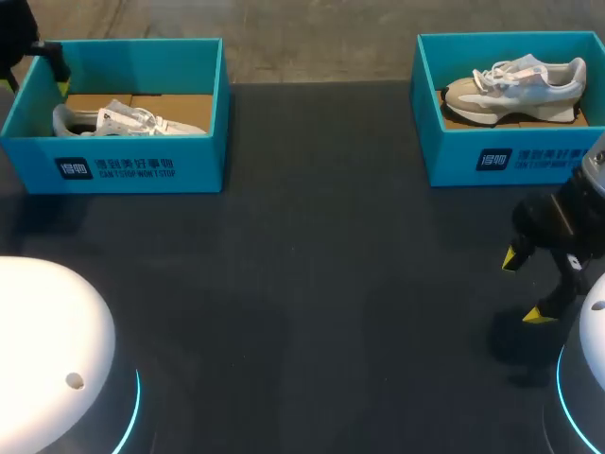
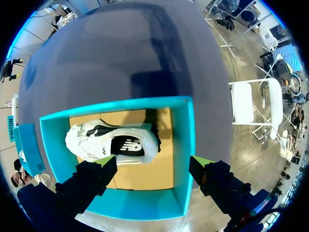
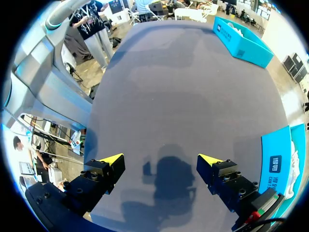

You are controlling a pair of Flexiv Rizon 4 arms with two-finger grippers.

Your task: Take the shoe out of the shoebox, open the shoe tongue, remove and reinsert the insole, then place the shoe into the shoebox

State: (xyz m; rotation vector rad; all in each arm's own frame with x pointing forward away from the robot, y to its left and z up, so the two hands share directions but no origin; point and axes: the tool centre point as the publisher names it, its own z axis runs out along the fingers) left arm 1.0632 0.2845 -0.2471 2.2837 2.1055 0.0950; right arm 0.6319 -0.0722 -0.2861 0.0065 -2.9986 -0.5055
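Two teal shoeboxes stand on the tabletop (image 1: 312,284), one shoe in each. The left shoebox (image 1: 142,165) holds a white shoe (image 1: 132,120) half hidden behind its front wall, and the right shoebox (image 1: 492,156) holds a beige shoe (image 1: 515,85) in full sight. The left end effector (image 2: 152,164), mostly cut off in the head view, hangs wide and empty over the left shoebox; the right end effector (image 3: 161,162) is wide and empty over the tabletop.

Head camera looks down from above and behind on the dark table (image 1: 312,284); left wrist camera hangs close over the left shoebox (image 2: 189,145) (shared with the head view); right wrist camera looks low across the table
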